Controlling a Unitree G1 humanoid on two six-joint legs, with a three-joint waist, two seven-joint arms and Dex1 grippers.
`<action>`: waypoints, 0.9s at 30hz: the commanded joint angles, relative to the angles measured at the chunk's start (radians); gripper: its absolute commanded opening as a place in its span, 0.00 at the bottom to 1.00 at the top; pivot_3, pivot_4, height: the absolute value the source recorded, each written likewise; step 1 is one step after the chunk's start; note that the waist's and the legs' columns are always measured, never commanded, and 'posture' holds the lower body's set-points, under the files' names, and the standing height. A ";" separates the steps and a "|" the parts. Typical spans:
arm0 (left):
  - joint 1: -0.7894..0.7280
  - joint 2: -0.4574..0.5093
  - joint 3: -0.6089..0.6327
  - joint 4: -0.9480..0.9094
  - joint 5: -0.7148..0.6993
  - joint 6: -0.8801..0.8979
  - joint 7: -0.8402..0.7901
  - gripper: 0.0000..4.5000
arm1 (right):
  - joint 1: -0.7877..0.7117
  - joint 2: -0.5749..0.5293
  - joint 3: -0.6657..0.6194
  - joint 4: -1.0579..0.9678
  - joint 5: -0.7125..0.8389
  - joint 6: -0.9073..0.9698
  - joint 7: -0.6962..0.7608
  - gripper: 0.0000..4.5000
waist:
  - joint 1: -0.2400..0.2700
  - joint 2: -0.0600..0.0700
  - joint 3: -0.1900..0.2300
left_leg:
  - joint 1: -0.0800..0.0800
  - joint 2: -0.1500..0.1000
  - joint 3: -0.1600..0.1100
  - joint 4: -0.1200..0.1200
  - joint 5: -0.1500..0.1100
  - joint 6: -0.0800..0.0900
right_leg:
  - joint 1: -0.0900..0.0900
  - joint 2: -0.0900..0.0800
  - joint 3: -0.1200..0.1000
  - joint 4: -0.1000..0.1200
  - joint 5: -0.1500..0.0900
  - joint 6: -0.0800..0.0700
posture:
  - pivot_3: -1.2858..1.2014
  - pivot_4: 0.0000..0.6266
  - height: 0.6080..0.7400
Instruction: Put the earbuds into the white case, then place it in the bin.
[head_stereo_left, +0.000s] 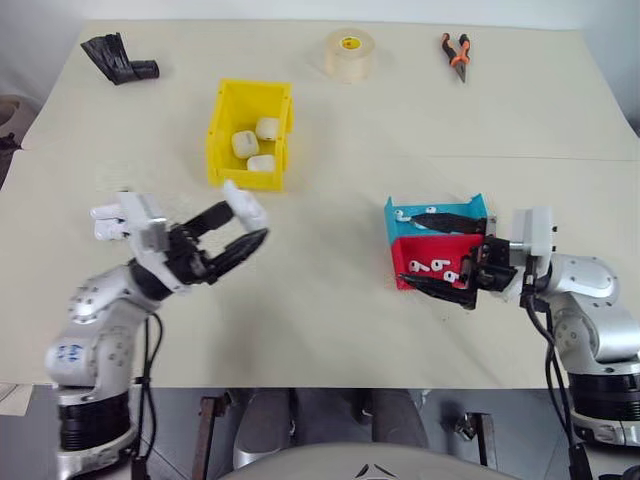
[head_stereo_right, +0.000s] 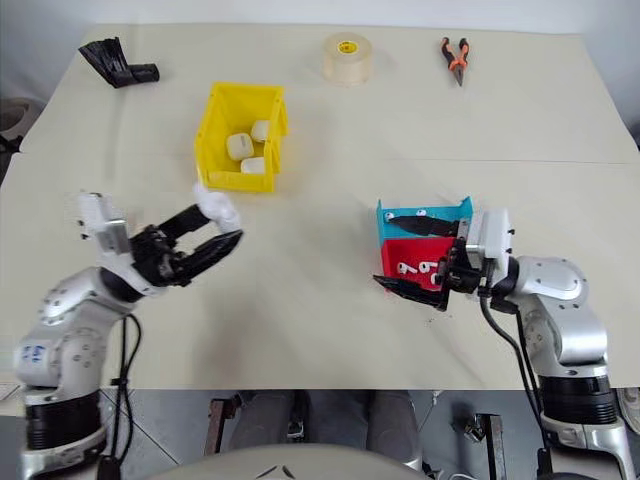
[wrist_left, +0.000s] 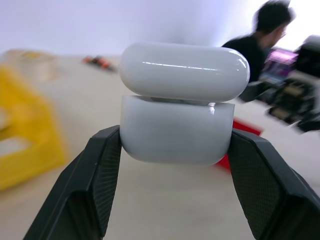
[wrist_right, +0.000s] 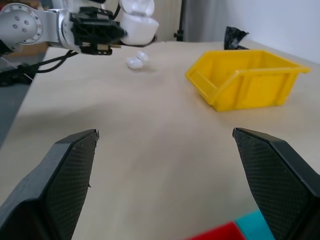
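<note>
My left gripper (head_stereo_left: 250, 221) is shut on a white case (head_stereo_left: 246, 207) and holds it above the table, in front of the yellow bin (head_stereo_left: 225, 150). In the left wrist view the case (wrist_left: 177, 127) sits between the two black fingers (wrist_left: 102, 165), its lid tipped open from the body. Three more white cases (head_stereo_left: 245, 143) lie inside the bin. My right gripper (head_stereo_left: 408, 250) stands open and level, its fingers either side of the red tray (head_stereo_left: 470, 245) and blue tray (head_stereo_left: 465, 210). Earbuds (head_stereo_left: 420, 267) lie in the red tray, and some lie in the blue.
One loose white case lies on the table behind my left arm. At the far edge are a tape roll (head_stereo_left: 350, 52), orange-handled pliers (head_stereo_left: 457, 55) and a black object (head_stereo_left: 120, 60). A person (wrist_left: 267, 30) sits beyond the table.
</note>
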 joint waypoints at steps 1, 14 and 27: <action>-0.039 -0.050 -0.072 -0.011 0.037 -0.100 0.005 0.72 | 0.010 -0.036 -0.061 -0.016 0.023 0.003 0.007 1.00 | 0.000 0.000 0.000 | 0.000 0.000 0.000 0.000 0.000 0.000 | 0.000 0.000 0.000 0.000 0.000 0.000 | 0.52 0.24 1.00; -0.162 -0.179 -0.263 0.182 0.143 -0.312 -0.068 0.62 | 0.167 -0.182 -0.258 -0.070 0.023 0.047 0.002 1.00 | 0.003 0.000 0.000 | -0.001 0.000 0.000 0.001 0.000 0.001 | 0.001 0.000 0.000 -0.001 0.000 0.000 | 0.52 0.24 1.00; -0.202 -0.242 -0.336 0.363 0.151 -0.542 -0.288 0.62 | 0.348 -0.323 -0.388 -0.037 -0.091 0.057 0.053 1.00 | 0.002 -0.001 0.000 | 0.000 0.000 0.000 0.001 -0.001 0.003 | 0.002 0.000 0.000 -0.003 0.001 0.001 | 0.52 0.24 1.00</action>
